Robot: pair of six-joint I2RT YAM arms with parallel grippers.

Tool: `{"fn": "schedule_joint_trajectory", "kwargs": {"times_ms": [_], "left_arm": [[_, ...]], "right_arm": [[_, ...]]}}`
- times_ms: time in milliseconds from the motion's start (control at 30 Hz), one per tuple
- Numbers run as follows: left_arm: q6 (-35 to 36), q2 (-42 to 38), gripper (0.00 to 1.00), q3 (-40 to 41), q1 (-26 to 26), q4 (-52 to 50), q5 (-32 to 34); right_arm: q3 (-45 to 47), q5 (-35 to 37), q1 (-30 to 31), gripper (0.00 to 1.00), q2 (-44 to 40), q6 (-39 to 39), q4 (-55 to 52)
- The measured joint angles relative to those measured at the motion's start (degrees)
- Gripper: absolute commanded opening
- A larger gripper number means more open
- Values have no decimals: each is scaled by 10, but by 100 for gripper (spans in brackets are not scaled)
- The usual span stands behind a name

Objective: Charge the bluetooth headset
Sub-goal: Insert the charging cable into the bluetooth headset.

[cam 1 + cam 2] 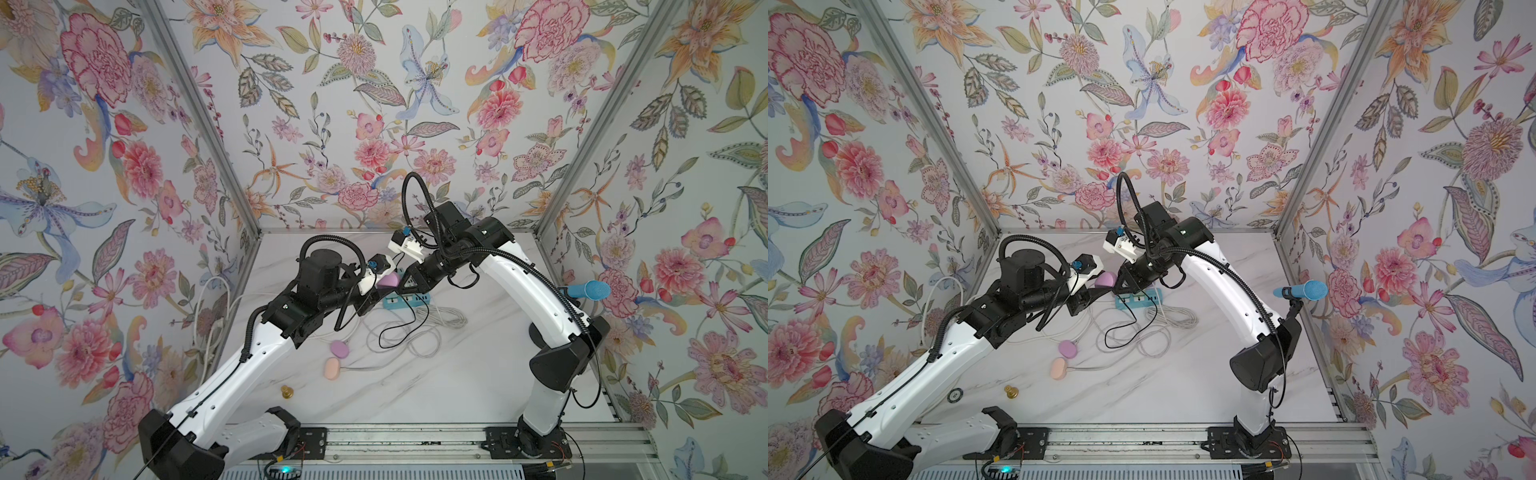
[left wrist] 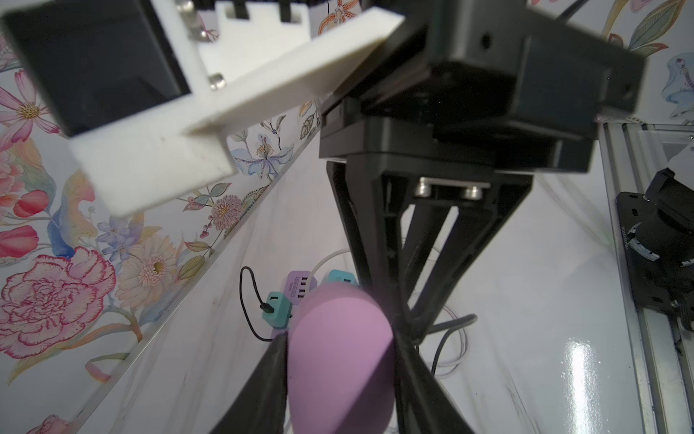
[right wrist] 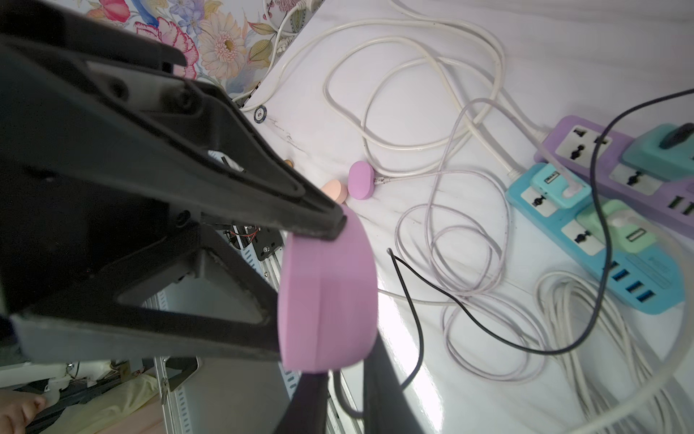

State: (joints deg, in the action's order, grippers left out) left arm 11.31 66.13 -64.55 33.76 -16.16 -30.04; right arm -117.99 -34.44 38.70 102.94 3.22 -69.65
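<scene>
The counter [image 1: 415, 386] fills the lower centre in both top views. A blue power strip [image 1: 409, 300] lies on it at mid-frame. Your left gripper [image 2: 340, 338] is clamped on the purple case [image 1: 389, 282], held off the counter just above the strip in the frame. Your right gripper [image 3: 347, 375] stands narrow, just beside the case. You cannot tell whether it pinches the black cable [image 3: 413, 312].
</scene>
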Motion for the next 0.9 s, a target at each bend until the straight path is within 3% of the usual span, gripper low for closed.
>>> {"fn": "schedule_joint_trajectory", "kwargs": {"times_ms": [167, 533, 667, 900], "left_arm": [[-53, 16, 0, 2, 1, -3, -15], [-179, 29, 1, 12, 7, 13, 36], [-219, 19, 3, 21, 6, 40, 45], [-247, 3, 3, 27, 3, 64, 48]], "right_arm": [[110, 38, -9, 40, -87, -8, 99], [389, 103, -5, 45, -292, -100, 360], [436, 107, 6, 46, -293, -134, 433], [438, 88, 9, 44, -258, -169, 504]]}}
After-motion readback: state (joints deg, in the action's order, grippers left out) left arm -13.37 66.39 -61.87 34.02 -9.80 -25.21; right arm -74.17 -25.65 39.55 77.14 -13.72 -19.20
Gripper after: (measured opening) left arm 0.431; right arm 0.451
